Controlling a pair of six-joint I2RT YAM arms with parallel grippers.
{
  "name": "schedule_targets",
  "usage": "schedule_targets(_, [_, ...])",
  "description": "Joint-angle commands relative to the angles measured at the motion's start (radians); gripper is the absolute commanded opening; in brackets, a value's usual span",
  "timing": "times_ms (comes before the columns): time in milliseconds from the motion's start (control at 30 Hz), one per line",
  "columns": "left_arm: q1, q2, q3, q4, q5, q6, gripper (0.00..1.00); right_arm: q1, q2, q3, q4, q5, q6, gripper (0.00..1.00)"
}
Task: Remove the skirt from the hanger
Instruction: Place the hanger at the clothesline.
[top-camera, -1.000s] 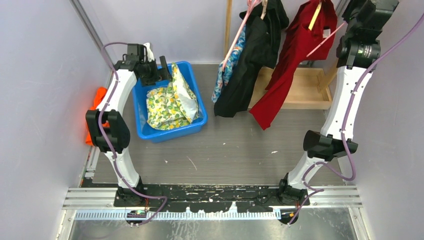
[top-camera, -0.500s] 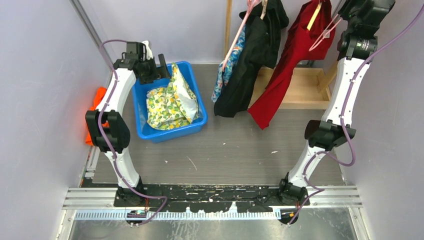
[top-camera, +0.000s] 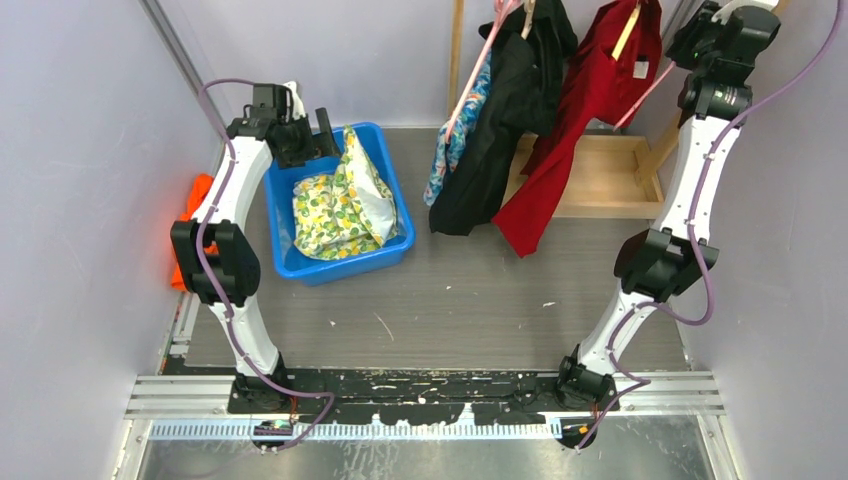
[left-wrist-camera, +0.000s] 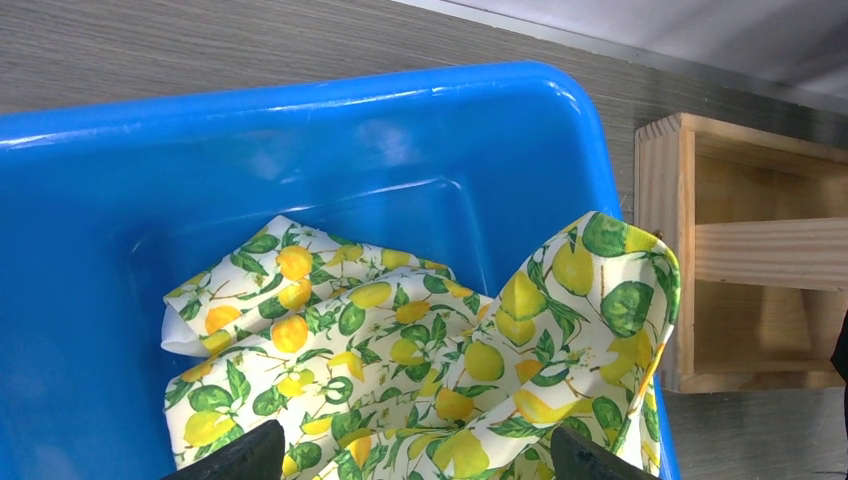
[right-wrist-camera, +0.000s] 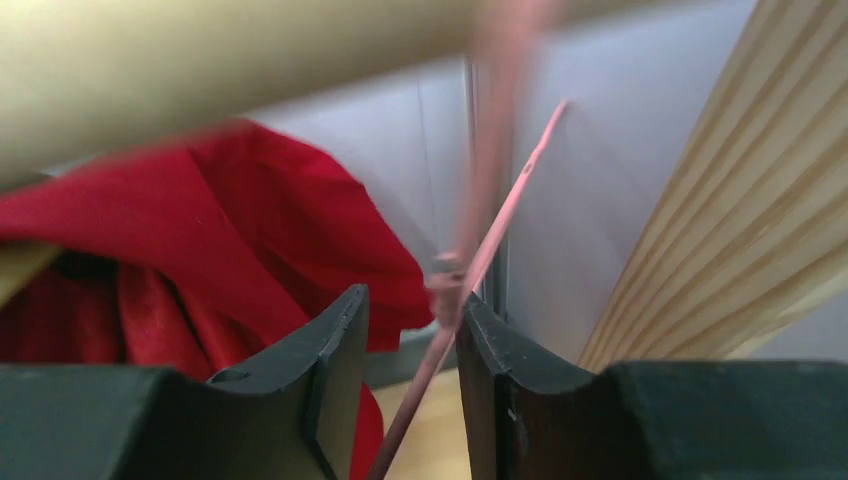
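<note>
A red garment hangs from a wooden hanger on the rail at the back right. My right gripper is raised at a thin pink hanger's right end. In the right wrist view the pink hanger wire runs between the fingers of the gripper, close to the right finger, with a wide gap to the left one; the jaws are partly closed. The red cloth hangs just behind. My left gripper is open over a blue bin, its fingertips wide apart above lemon-print cloth.
A black garment hangs on a wooden hanger and a blue floral one on another pink hanger left of the red garment. The wooden rack base lies below. An orange object sits by the left wall. Walls stand close on both sides.
My right gripper has moved down and a little left with the pink hanger, and the red garment has swung a little left. The left arm has barely moved.
</note>
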Motion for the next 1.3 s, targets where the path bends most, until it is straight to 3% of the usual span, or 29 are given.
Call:
schedule_targets(0, [0.004,-0.043,-0.002,0.026,0.001,0.011,0.99,-0.003,-0.090,-0.098,0.001,-0.066,0.015,0.01])
schedule_targets(800, [0.003,-0.072,-0.063,0.027,0.036,0.034,0.99,-0.002,-0.300,-0.458,0.031,-0.083,0.005,0.04])
schedule_targets(967, [0.004,-0.084,-0.078,0.031,0.040,0.035,0.99,-0.002,-0.308,-0.436,0.027,-0.027,-0.002,0.32])
schedule_targets(1033, [0.004,-0.089,-0.080,0.030,0.036,0.037,1.00,-0.001,-0.302,-0.412,0.035,-0.017,0.005,0.50])
schedule_targets(1133, [0.004,-0.093,-0.080,0.029,0.030,0.041,0.99,0.002,-0.280,-0.364,0.034,-0.014,0.010,0.61])
schedule_targets(1167, [0.004,-0.095,-0.080,0.029,0.027,0.043,0.99,0.005,-0.272,-0.346,0.029,-0.012,0.010,0.70])
schedule_targets(1233, [0.004,-0.096,-0.079,0.029,0.019,0.046,0.99,0.014,-0.254,-0.305,0.018,-0.012,0.001,0.98])
schedule_targets(1267, [0.004,-0.095,-0.077,0.028,0.018,0.046,0.99,0.017,-0.247,-0.290,0.017,-0.010,-0.002,1.00])
